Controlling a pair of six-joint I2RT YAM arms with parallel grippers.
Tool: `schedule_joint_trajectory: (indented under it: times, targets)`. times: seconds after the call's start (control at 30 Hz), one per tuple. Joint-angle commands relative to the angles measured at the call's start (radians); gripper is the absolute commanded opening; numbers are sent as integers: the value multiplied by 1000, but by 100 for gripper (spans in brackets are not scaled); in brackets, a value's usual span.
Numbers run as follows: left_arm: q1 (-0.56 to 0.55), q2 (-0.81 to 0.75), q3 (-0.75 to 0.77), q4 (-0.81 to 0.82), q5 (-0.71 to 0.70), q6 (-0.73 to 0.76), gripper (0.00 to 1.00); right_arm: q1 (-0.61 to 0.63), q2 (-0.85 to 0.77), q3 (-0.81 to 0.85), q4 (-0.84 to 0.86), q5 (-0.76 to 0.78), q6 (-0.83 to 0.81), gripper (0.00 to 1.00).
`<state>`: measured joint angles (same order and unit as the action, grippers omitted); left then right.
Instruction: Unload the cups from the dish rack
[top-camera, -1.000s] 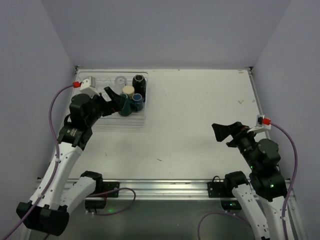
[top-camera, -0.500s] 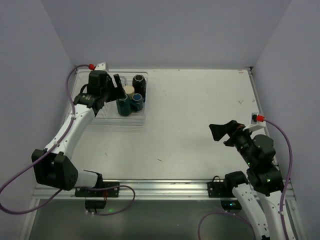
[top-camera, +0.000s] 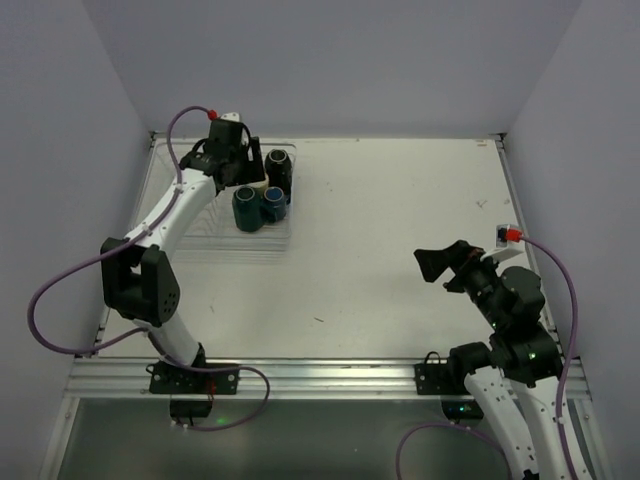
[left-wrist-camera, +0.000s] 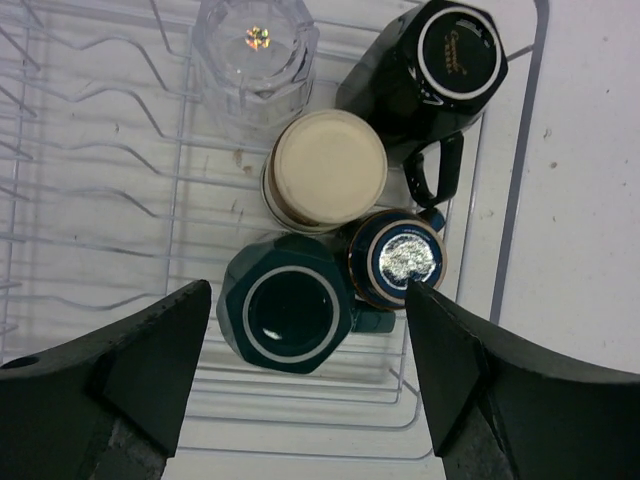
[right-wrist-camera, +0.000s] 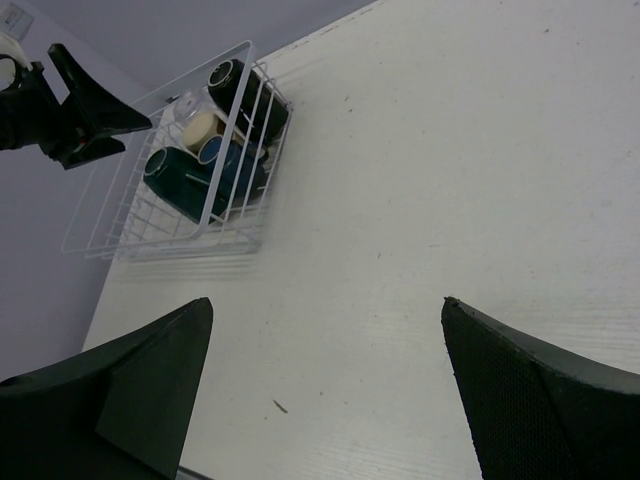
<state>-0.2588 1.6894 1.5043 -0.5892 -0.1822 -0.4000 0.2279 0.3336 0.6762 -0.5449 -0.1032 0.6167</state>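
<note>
Top ext.: left gripper (top-camera: 245, 172) hangs over dish rack (top-camera: 215, 238) at table's far-left; right gripper (top-camera: 432, 264) is well apart.
L wrist: jaws spread, straddling teal cup (left-wrist-camera: 288, 318). Descend straight, clear blue cup (left-wrist-camera: 398, 258) just beside.
R wrist: jaws spread, empty.

The dish rack (top-camera: 215, 238) sits in the far left corner of the table (top-camera: 400, 220). The cups (top-camera: 248, 208) cluster in its right end. The tumbler (left-wrist-camera: 256, 60) is far left and the handled mug (left-wrist-camera: 440, 60) far right. The round cup (left-wrist-camera: 327, 168) stands between them, just nearer. The eight-sided cup (left-wrist-camera: 288, 315) is near left, and the small cup (left-wrist-camera: 397, 258) is near right, seemingly touching it.
</note>
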Motion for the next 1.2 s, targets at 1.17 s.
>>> schedule_joint_trajectory:
  times: [1.17]
  targets:
    - [-157, 239, 281, -87, -14, 96, 78, -4, 16, 11, 25, -46, -48, 99]
